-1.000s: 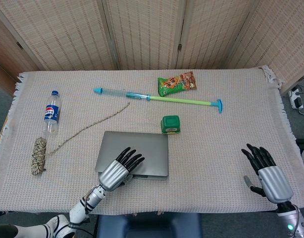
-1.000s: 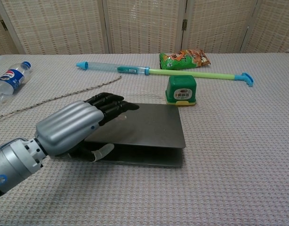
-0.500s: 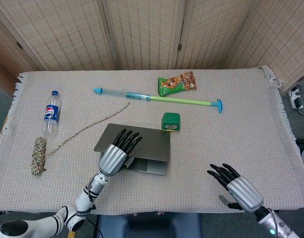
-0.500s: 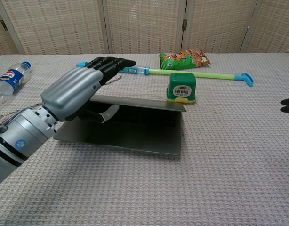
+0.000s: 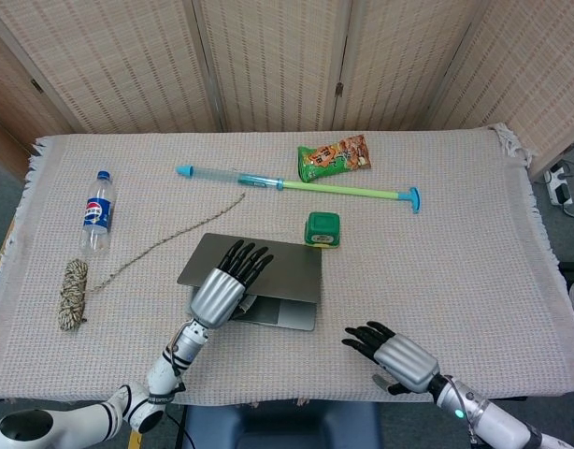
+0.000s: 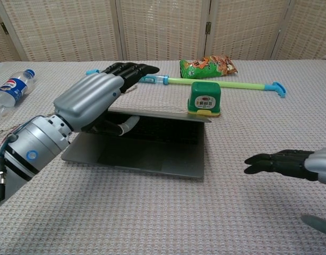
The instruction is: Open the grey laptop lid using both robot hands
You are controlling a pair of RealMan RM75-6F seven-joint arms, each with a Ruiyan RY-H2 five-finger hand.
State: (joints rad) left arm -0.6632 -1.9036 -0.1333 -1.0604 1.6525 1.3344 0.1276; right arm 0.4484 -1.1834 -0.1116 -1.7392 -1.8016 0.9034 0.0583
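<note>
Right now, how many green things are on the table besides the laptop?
3: a green snack bag at the back, a long green and blue stick lying in front of it, and a small green box by the laptop's far right corner.

Pepsi logo on bottle [image 5: 96,217] label, green box [image 6: 204,100] print unreadable

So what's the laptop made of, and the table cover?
The laptop looks like grey metal with a matte, smooth finish, though it could be plastic. The table cover looks like woven cloth: a bumpy weave and a fringe at the edges.
</note>
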